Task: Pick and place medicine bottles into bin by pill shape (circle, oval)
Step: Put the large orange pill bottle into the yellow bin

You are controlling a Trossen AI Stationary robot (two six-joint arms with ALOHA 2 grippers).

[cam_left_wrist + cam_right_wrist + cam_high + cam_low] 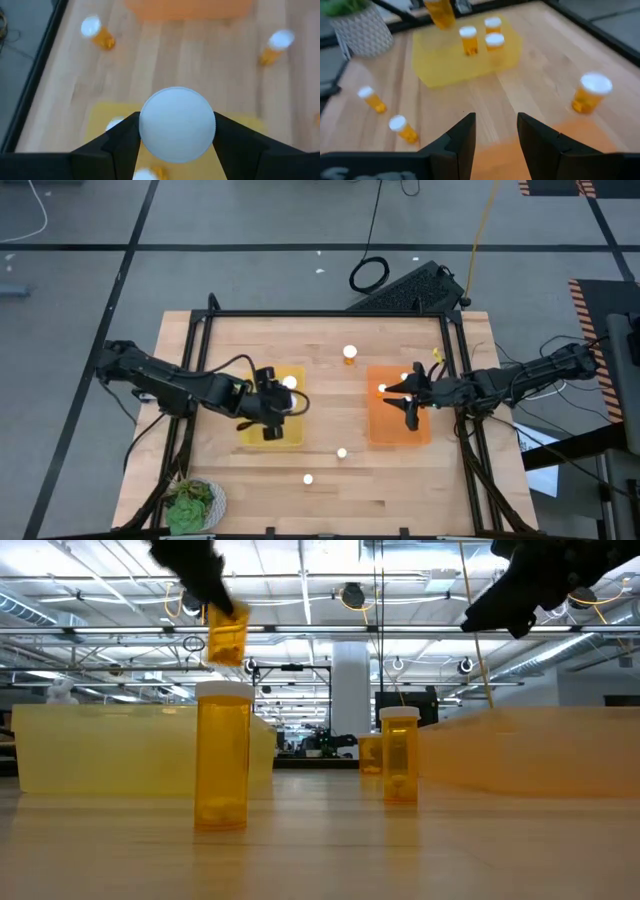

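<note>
Nearest the low camera stands a small amber-orange cylindrical pill bottle with a round white cap (222,757), left of centre in the frame, with a second like it (400,755) right of centre; both sit upright on the pale wooden table (330,470), seemingly waiting their turn. In the upper left of that same frame a third amber bottle (226,635) hangs in the air, carried by the left gripper (176,131), whose dark fingers clamp either side of its white cap. In the high view this gripper sits left of centre, over the shallow translucent yellow plastic tray (252,437), so the bottle is probably held aloft for release among the bottles already standing there (469,39). The right gripper (496,131) hovers right of centre in the high view, over the matching orange tray (385,430), its fingers apart with nothing between them; I judge it ready to fetch another bottle. A further capped bottle (349,354) stands between the trays toward the top of the table. A green leafy plant in a white pot (195,504) occupies the lower left corner, apart from the sorting.
</note>
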